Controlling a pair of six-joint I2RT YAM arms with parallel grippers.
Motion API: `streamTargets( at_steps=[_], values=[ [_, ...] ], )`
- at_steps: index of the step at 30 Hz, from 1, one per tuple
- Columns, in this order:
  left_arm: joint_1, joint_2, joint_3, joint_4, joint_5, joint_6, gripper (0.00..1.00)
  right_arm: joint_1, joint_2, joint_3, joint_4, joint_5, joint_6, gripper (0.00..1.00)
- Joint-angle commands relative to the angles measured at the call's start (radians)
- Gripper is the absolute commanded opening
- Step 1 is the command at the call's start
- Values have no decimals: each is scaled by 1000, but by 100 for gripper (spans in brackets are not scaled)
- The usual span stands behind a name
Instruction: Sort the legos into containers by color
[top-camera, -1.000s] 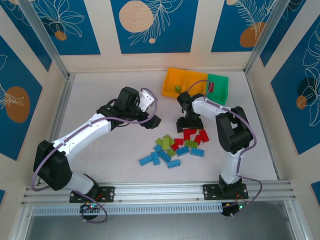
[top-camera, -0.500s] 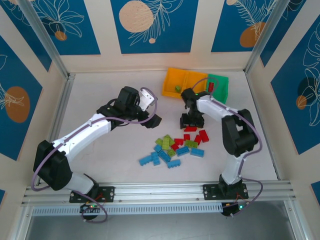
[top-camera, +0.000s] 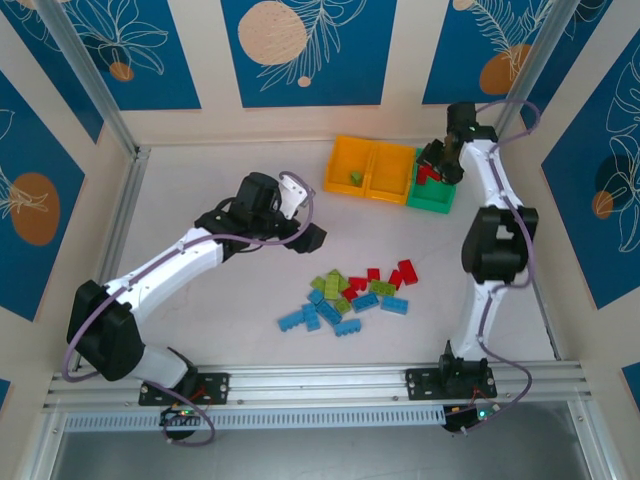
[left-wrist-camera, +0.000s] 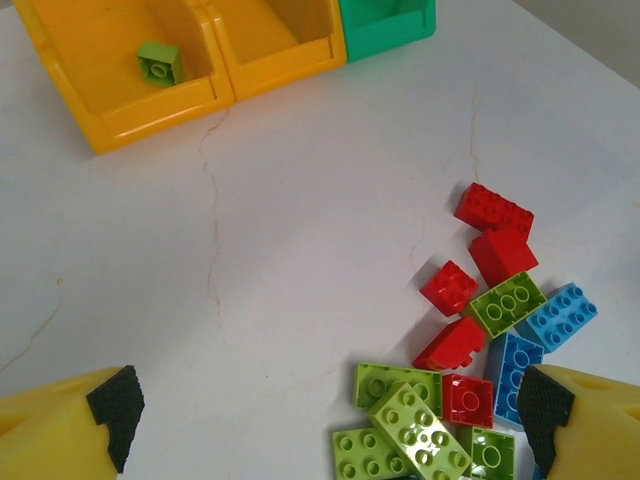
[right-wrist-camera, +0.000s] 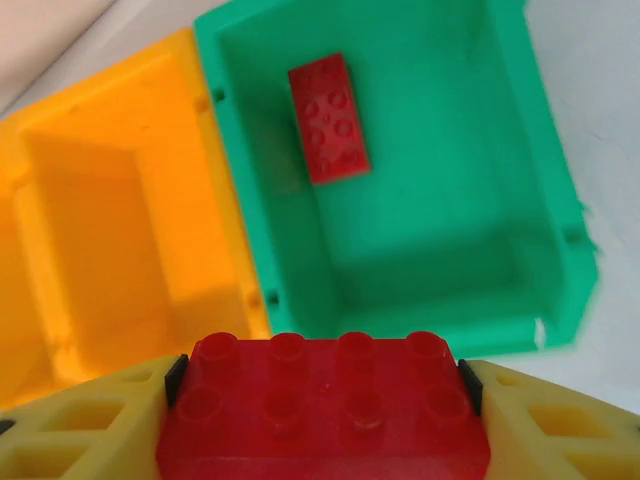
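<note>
At the left, the left arm's (top-camera: 190, 255) jaws are spread wide and hold nothing. They are poised beside the loose legos (top-camera: 350, 293) heaped on the tabletop (top-camera: 220, 330). Farther back the containers (top-camera: 345, 186) are joined in a row. A lime brick (top-camera: 355, 178) lies in the leftmost orange-yellow bin, and a red brick (right-wrist-camera: 329, 117) lies in the green bin (top-camera: 430, 198) at the right end. Above that green bin, a red lego (right-wrist-camera: 325, 415) is grasped in the right arm's (top-camera: 492, 235) jaws.

The release is judged best made with the brick centred over the green compartment. It should be kept clear of the wall shared with the orange bin and let go from low down, so that it is not bounced out.

The left arm is bent at the elbow and held low. The right arm is stretched far back, nearly straight, with its wrist tipped downward.
</note>
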Motion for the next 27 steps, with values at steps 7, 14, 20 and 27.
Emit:
streamTargets(
  at_steps=[7,14,20,27],
  values=[
    [-28,-35,-21,-85,-99,-6,98,-7,189,308,-228,-54,11,76],
    [-55,-94,-85,-192,-75,111,96,-10,-27,106,-198,-118,-18,82],
    [-175,-112,-154,-321,-84,255,95,-17,-273,-159,-147,-194,-23,90],
    [-265,-65,-236,-364,-152,379,94,3,-432,-342,-131,-238,-37,91]
  ],
)
